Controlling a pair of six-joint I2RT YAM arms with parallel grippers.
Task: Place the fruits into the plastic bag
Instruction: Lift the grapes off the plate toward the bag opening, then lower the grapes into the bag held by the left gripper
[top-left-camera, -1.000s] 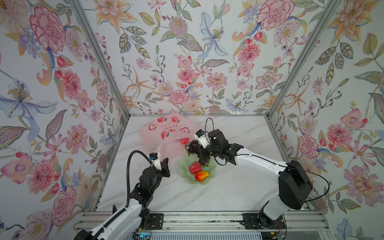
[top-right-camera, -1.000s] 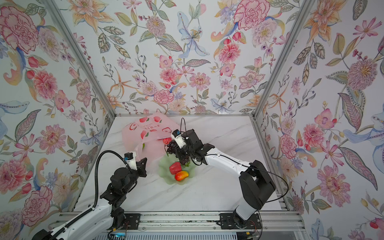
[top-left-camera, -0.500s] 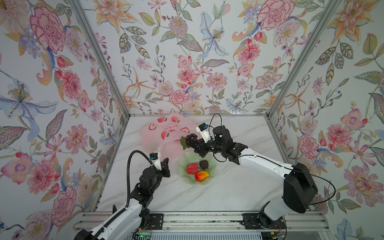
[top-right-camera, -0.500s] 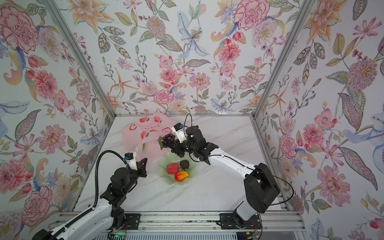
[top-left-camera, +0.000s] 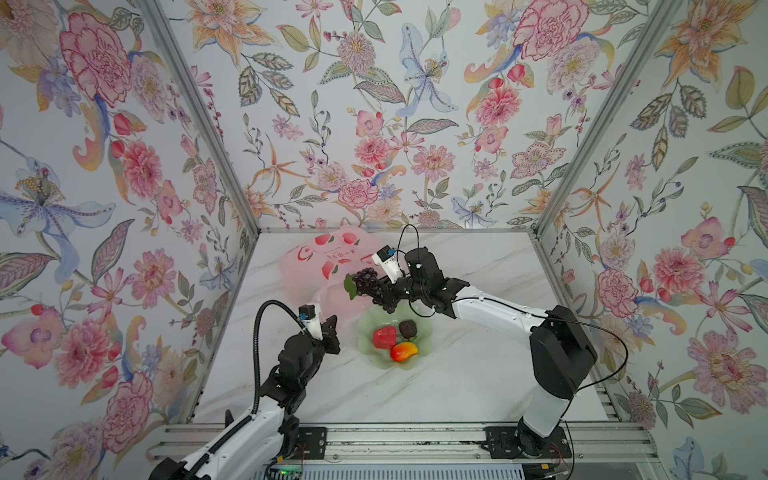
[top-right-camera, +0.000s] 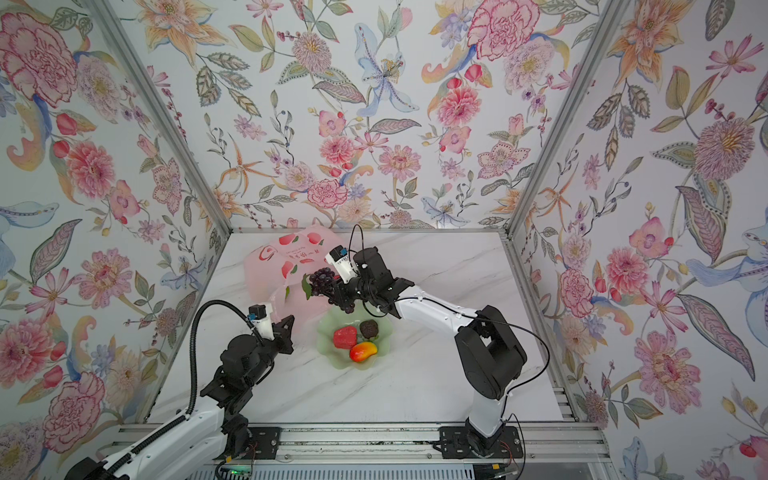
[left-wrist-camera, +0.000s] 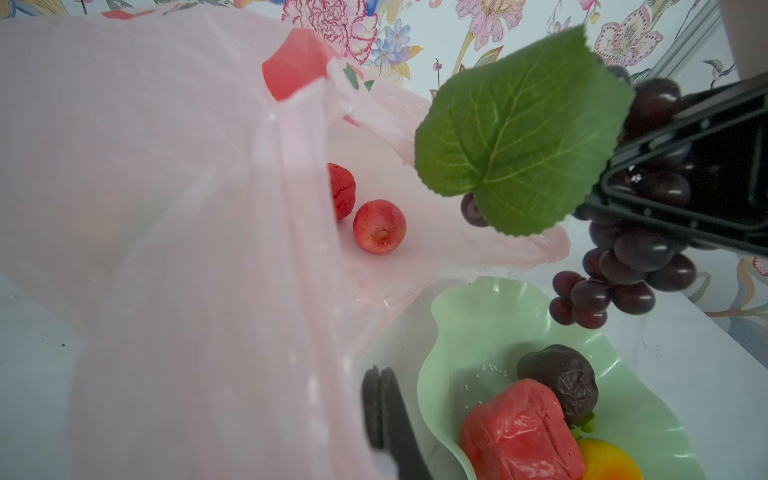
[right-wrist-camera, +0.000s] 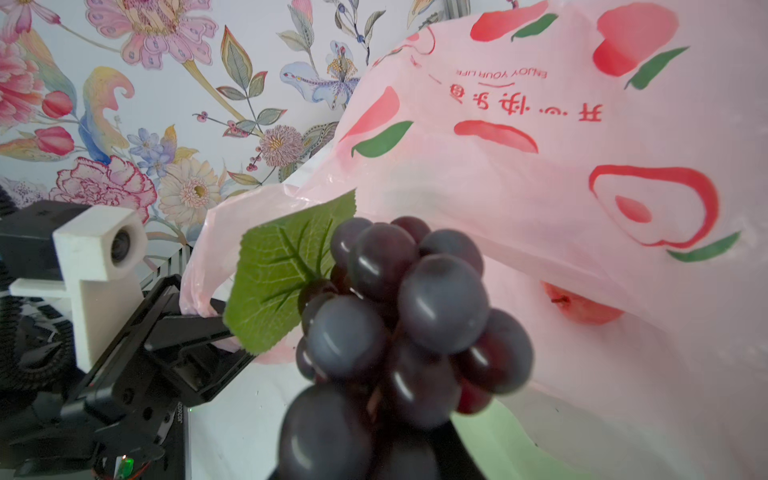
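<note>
Grapes (top-left-camera: 366, 281) clamped in right pincer (top-left-camera: 380, 291), beside bag (top-left-camera: 305, 259).

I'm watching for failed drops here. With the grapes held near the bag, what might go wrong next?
1. The grapes in the right end effector hang partly over the plate, not inside the bag; releasing now would probably miss the opening.
2. Their leaf juts toward the bag's thin rim and might snag it or fold the mouth shut.
3. The left end effector pinches only a bit of rim; a push from the grapes may pull it free.
</note>
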